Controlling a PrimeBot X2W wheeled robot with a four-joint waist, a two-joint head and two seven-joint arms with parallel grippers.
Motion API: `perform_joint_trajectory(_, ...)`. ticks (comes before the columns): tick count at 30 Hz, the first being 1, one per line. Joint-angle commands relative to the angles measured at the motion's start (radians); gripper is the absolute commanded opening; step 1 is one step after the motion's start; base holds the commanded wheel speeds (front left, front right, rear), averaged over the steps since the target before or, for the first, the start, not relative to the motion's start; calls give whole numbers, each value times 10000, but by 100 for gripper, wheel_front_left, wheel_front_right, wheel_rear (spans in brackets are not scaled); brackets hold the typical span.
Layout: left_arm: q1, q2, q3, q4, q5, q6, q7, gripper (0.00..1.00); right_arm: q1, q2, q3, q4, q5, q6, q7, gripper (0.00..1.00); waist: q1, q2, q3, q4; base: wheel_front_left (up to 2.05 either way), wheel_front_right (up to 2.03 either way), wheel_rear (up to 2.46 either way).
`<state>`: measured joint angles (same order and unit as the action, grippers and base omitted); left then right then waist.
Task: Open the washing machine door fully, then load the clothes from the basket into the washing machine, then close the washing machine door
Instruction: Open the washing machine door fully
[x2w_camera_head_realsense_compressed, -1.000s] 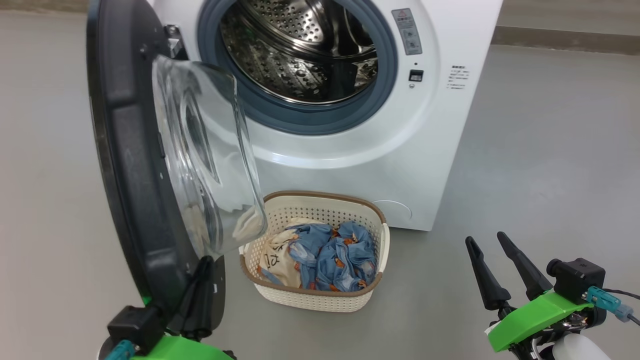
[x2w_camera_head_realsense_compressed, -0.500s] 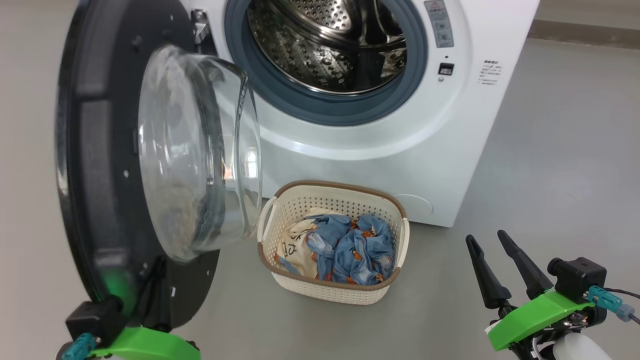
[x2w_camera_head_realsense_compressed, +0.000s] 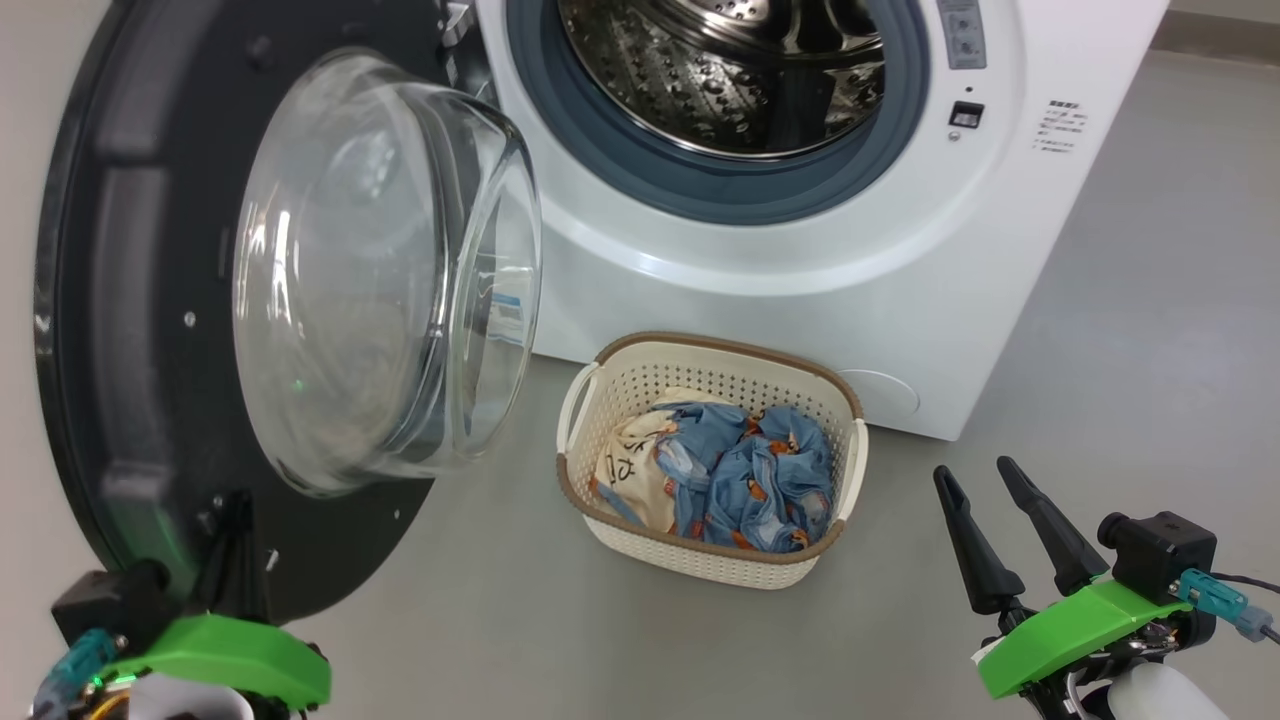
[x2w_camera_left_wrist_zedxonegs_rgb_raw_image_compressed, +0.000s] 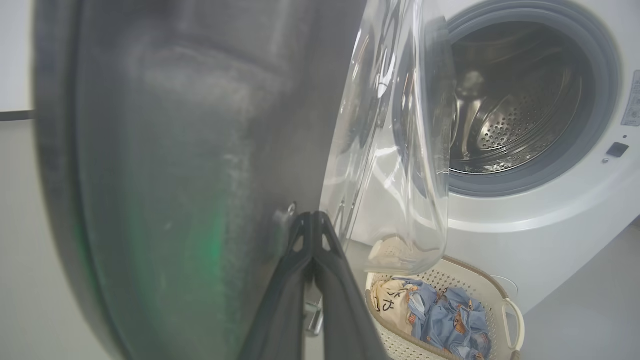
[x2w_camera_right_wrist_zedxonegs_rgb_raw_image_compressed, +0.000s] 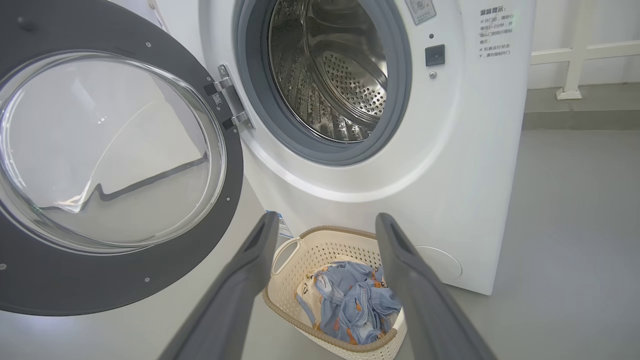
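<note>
Lower left, the left gripper (x2w_camera_head_realsense_compressed: 238, 515), fingers pressed together, seems to touch the swung-open washing machine door (x2w_camera_head_realsense_compressed: 110, 300) — lower right, the right gripper (x2w_camera_head_realsense_compressed: 972, 468) gapes empty — and the clothes (x2w_camera_head_realsense_compressed: 745, 475) lie in the basket (x2w_camera_head_realsense_compressed: 690, 565), bottom centre.

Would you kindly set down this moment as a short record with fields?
washing machine door: swung wide open, hinge on the head view's left
drum: no clothes seen in it
basket: on the floor before the washing machine
clothes: bundled in the basket
left claw: shut, tips at the door's lower inner face
right claw: open, holding nothing, apart from the basket
</note>
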<state>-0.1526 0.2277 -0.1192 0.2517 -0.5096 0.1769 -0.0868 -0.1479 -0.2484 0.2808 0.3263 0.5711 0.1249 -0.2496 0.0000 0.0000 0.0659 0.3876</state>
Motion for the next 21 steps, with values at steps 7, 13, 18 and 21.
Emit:
perform_joint_trajectory(7, -1265, 711, 635, 630, -99, -126, -4, 0, -239, -122, 163, -305, 42, 58, -122, 100, 0, 0, 254, 280, 0, 0, 0)
perform_joint_trajectory(13, -1873, 926, 703, 1466, -122, -225, -100, 0, -273, -121, 196, -311, 66, 58, -122, 100, 0, 0, 359, 433, 0, 0, 0)
perform_joint_trajectory(18, -2356, 1154, 755, 2292, -166, -429, -249, 0, -311, -114, 253, -317, 81, 58, -122, 100, 0, 0, 413, 566, 0, 0, 0)
perform_joint_trajectory(21, -2747, 1264, 703, 2799, -132, -570, -348, 0, -354, -148, 293, -330, 93, 58, -122, 100, 0, 0, 479, 658, 0, 0, 0)
